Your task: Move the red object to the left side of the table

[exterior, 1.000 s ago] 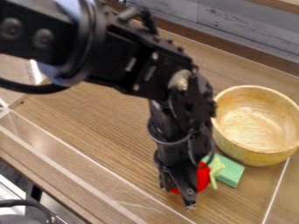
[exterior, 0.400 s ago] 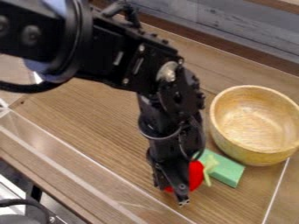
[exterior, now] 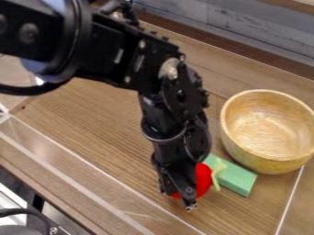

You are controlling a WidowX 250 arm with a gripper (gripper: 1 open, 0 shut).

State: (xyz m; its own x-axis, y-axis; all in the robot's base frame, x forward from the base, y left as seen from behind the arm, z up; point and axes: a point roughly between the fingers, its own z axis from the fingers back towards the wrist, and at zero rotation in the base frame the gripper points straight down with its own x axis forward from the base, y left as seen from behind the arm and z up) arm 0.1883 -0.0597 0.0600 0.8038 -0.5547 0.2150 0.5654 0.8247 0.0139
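item: small round bright-red toy fruit, the red object (exterior: 203,176). location: right part of the brown wood-grain bench (exterior: 86,138), toward the near edge, directly under the tip of the arm. it lies just beside the flat green rectangular block (exterior: 234,179), on that block's left, and looks to touch it. part of its left face is hidden by the dark fingers in front of it. whether it rests on the bench surface or is raised slightly off it cannot be told from this view.

item: black robot arm (exterior: 123,55). it enters from the upper left and bends steeply downward, so that its end points almost straight down at the bench. jaws: pressed together, pinching the red object between them; the red shows on the right side of the fingers. a thin tip reaches lower than the fruit.

item: round light wooden bowl (exterior: 280,165). location: right side of the bench, behind and to the right of the green block, near it. upright, with pale wood visible inside.

item: flat green rectangular block. location: between the red object and the bowl, lying flat, one corner turned toward the near right edge.

item: low clear acrylic walls (exterior: 61,161). they edge the bench along the near side and the right side. the left half of the bench shows bare wood grain.
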